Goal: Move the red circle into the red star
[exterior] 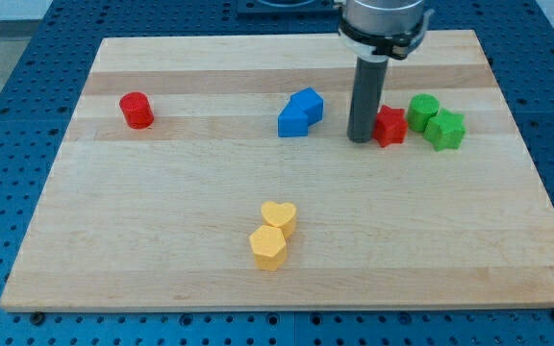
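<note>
- My tip (360, 140), the lower end of the straight dark rod, rests on the wooden table top (162, 259) at the view's upper right; being a bare rod it grips nothing and holds nothing, and it stands just beside the left edge of the small red star block (390, 127), touching it or very nearly so.
- The red star is the target, and my tip is at the wrong end of the job: the red circle, a short red cylinder block (137, 110), sits well apart at the view's upper left, on the far side of the board from the star.
- Judging from this, the task looks barely begun: the circle has not been brought toward the star, and the whole push across the board is left.
- Between circle and star stand the two blue blocks (299, 112), angular in shape and pressed together, near the straight line of travel; they look likely to get in the way of a direct push.
- Just right of the star are two green blocks (437, 121), touching each other and close to it.
- Two yellow blocks, a heart (280, 216) and a hexagon-like one (268, 247), touch at the view's lower middle, well clear of the route.
</note>
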